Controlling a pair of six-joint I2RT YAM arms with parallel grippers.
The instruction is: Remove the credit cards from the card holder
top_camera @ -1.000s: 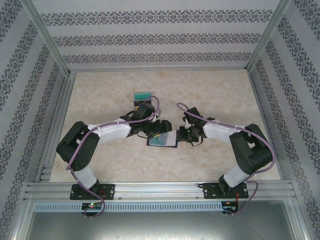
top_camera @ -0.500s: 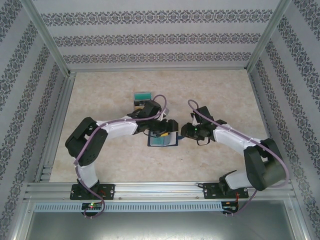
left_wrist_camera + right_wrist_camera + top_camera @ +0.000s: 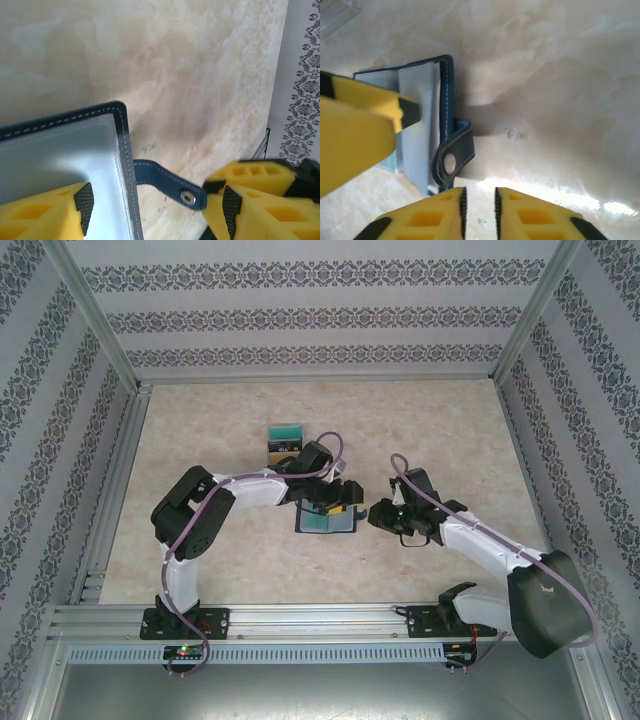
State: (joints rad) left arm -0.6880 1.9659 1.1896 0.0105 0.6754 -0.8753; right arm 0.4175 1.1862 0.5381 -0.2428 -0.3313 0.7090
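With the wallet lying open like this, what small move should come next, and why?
Probably draw the left gripper back off the open card holder. Its fingers stand wide apart, one over the clear sleeve, and nothing is gripped. The right gripper, almost shut, sits near the snap tab and could then move in to the holder's right edge.

You see a dark blue card holder (image 3: 75, 135) with white stitches and pale grey clear sleeves (image 3: 55, 155). Its blue snap tab (image 3: 451, 154) has a shiny silver button. Both grippers, left gripper (image 3: 155, 212) and right gripper (image 3: 479, 212), have bright yellow fingers with black pads. The table (image 3: 440, 430) is creamy with soft marble swirls. The walls (image 3: 300, 315) are white with grey flowery stripes. A small box (image 3: 284, 438) has a teal top.
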